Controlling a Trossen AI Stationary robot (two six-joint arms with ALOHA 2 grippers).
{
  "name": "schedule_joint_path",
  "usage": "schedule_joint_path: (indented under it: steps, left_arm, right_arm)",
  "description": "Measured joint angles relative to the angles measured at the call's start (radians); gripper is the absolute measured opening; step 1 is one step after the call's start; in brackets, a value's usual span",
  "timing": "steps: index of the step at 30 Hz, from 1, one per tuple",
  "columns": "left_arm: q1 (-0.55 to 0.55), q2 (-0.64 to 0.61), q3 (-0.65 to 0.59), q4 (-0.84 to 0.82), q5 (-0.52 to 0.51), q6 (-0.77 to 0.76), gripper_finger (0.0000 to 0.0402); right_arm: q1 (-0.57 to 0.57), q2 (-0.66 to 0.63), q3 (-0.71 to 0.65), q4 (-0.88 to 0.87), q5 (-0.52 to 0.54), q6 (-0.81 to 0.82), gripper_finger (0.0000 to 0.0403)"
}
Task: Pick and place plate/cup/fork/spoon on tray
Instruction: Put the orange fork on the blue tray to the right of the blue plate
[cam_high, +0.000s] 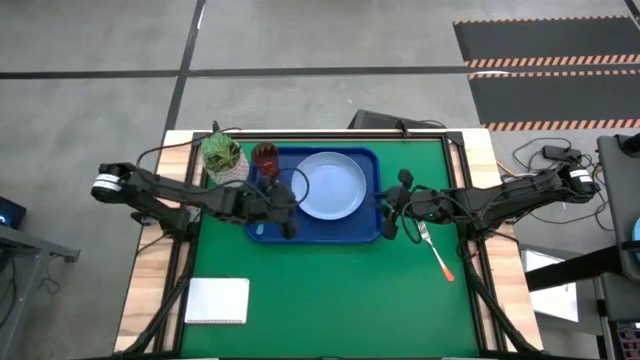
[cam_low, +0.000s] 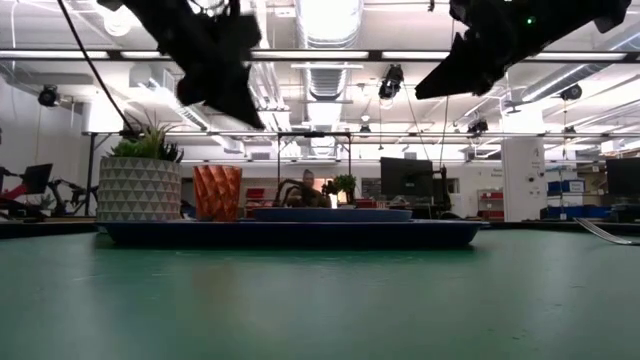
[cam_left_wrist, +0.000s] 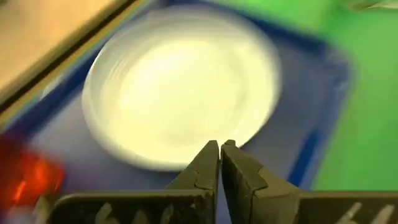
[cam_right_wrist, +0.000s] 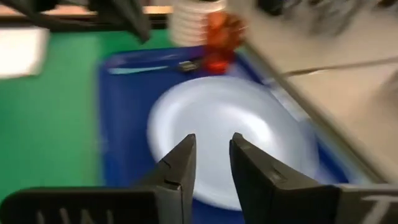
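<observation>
The plate (cam_high: 331, 186) is seen lying on the tray (cam_high: 371, 232), with the cup (cam_high: 265, 156) at the tray's ten o'clock corner and what is probably the spoon (cam_high: 262, 229) at its eight o'clock edge. The fork (cam_high: 437, 252) is left on the green table (cam_high: 340, 290), at four o'clock from the tray. The left gripper (cam_high: 287, 226), fingers pressed together, is held over the tray. The right gripper (cam_high: 385, 226), fingers slightly apart and empty, is held at the tray's three o'clock rim.

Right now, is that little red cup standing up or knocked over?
Standing upright. The cup sits on the tray beside the potted plant, its mouth facing up.
</observation>
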Motion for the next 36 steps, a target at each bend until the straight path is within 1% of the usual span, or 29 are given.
schedule_joint_path:
  steps: [4, 7, 9, 12, 17, 20, 24, 27, 31, 33, 36]
  left_arm:
    - [-0.031, -0.006, -0.017, 0.153, 0.001, 0.179, 0.0]
    - [-0.044, -0.006, -0.028, 0.218, 0.005, 0.295, 0.0]
    - [-0.046, -0.006, -0.044, 0.252, 0.007, 0.344, 0.0]
    - [-0.045, -0.006, -0.07, 0.286, 0.007, 0.381, 0.0]
    - [-0.045, -0.003, -0.093, 0.298, 0.008, 0.396, 0.0]
    - [-0.045, -0.005, -0.104, 0.303, 0.008, 0.396, 0.0]
    - [-0.043, -0.005, -0.115, 0.318, 0.008, 0.404, 0.0]
    - [-0.039, -0.005, -0.117, 0.355, 0.004, 0.474, 0.0]
    - [-0.036, -0.007, -0.105, 0.465, 0.003, 0.617, 0.0]
    - [-0.036, -0.007, -0.105, 0.535, 0.002, 0.707, 0.0]
    - [-0.033, -0.007, -0.104, 0.634, 0.002, 0.818, 0.0]
  right_arm:
    - [0.005, 0.0, -0.001, 0.002, -0.18, 0.148, 0.0066]
    - [0.025, -0.001, 0.001, 0.009, -0.267, 0.255, 0.0055]
    - [0.052, 0.0, 0.007, 0.009, -0.293, 0.329, 0.0049]
    - [0.114, 0.0, 0.012, 0.009, -0.298, 0.443, 0.0043]
    - [0.216, 0.0, 0.013, -0.024, -0.326, 0.679, 0.0037]
    - [0.252, 0.0, 0.033, -0.176, -0.348, 0.854, 0.0036]
    - [0.262, 0.004, 0.098, -0.626, -0.347, 1.077, 0.0036]
    - [0.261, 0.006, 0.116, -0.892, -0.345, 1.172, 0.0036]
    - [0.253, 0.005, 0.115, -1.066, -0.344, 1.215, 0.0036]
    - [0.247, 0.005, 0.113, -1.103, -0.347, 1.217, 0.0036]
    - [0.239, 0.005, 0.114, -1.112, -0.347, 1.215, 0.0036]
